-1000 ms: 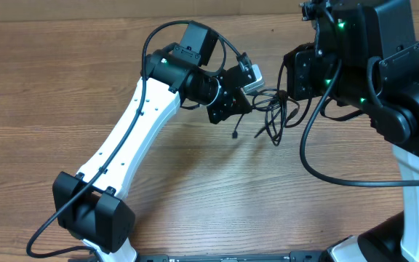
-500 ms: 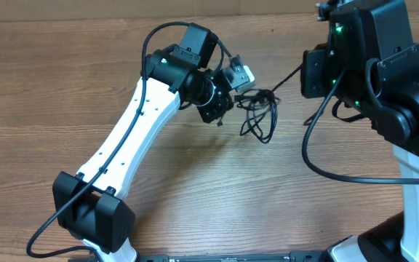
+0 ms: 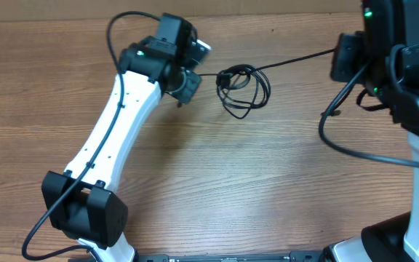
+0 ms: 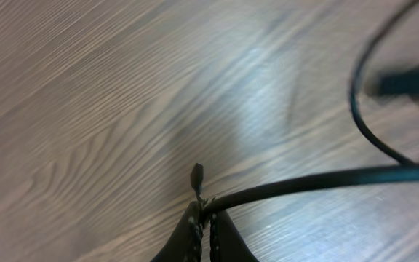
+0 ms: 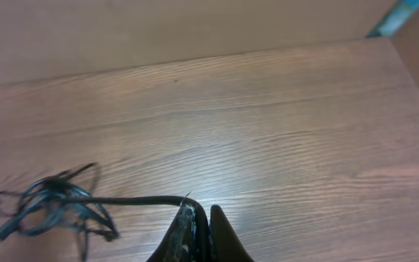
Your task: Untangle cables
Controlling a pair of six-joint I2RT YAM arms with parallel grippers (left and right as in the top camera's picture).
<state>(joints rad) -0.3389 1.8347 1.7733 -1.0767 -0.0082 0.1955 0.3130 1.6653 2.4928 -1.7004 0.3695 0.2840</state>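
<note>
The cables form a small black knotted bundle hanging well above the wooden table, between the two arms. My left gripper is shut on a short strand at the bundle's left side. In the left wrist view, the pinched cable runs off to the right from the left gripper, and a small plug tip sticks up above it. A long taut strand leads right to my right gripper, which is shut on it. The right wrist view shows that strand running from the right gripper left to the bundle.
The white left arm slants from its base at the front left up to the bundle. The right arm's black body fills the right edge, with thick wires looping below it. A brown wall stands behind the table.
The arms have pulled apart: the left gripper went left and back, the right gripper went right. The bundle shifted left with the left gripper, and one strand now stretches straight to the right gripper.
</note>
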